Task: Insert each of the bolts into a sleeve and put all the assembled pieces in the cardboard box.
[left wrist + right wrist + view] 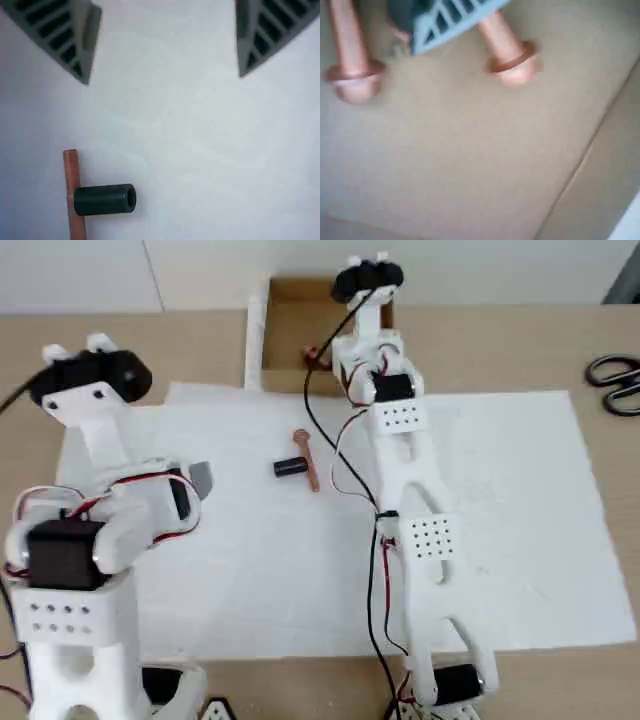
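Left wrist view: sleeve (pixel 104 199), bolt (pixel 71 170) beyond hand (pixel 163 77).

High view: overhead, covering the table (pixel 560 350). Left wrist view: close, facing down, sharing sleeve (pixel 105 200) and bolt (pixel 71 167) with it. Right wrist view: very close, apparently inside the cardboard box (pixel 470 165).

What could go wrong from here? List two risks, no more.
1. The black cylindrical sleeve lies against the copper-coloured metal bolt on the white sheet; the open left hand closing on one might knock or roll the other away.
2. The right arm's black cable hangs over the sheet beside that bolt and could snag or drag it if the arm pulls back.
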### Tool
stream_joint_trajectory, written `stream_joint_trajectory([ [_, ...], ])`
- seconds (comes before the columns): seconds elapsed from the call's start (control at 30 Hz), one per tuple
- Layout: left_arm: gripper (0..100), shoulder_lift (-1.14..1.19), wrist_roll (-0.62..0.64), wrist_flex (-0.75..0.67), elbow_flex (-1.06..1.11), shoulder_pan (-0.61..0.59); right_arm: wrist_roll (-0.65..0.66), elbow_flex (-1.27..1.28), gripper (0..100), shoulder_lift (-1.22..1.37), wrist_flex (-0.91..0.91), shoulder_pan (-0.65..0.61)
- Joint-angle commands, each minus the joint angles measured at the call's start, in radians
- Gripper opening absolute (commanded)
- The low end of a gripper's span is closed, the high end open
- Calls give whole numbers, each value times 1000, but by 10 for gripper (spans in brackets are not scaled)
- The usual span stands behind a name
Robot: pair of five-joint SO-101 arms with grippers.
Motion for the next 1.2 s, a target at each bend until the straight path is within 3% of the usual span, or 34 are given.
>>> stream_joint_trajectory([
  [0.0,182,-3,2,18,-38,-3,12,-63,197,-28,-19,-1],
  [0.13,184,-3,0,21,-27,-5,14,-135,197,-28,1,2],
  [0.3,184,-3,-20,17,12,-5,14,-245,199,-31,160,1],
  [0.6,184,-5,-315,17,65,-5,6,-245,199,-302,458,31],
  [0.73,182,-5,-370,17,76,-8,12,-245,199,-444,584,19],
  [1.0,182,-6,-465,18,7,-219,14,-245,199,-693,863,-5],
  [1.17,183,-6,-531,25,-84,-371,14,-245,199,-845,889,-7],
])
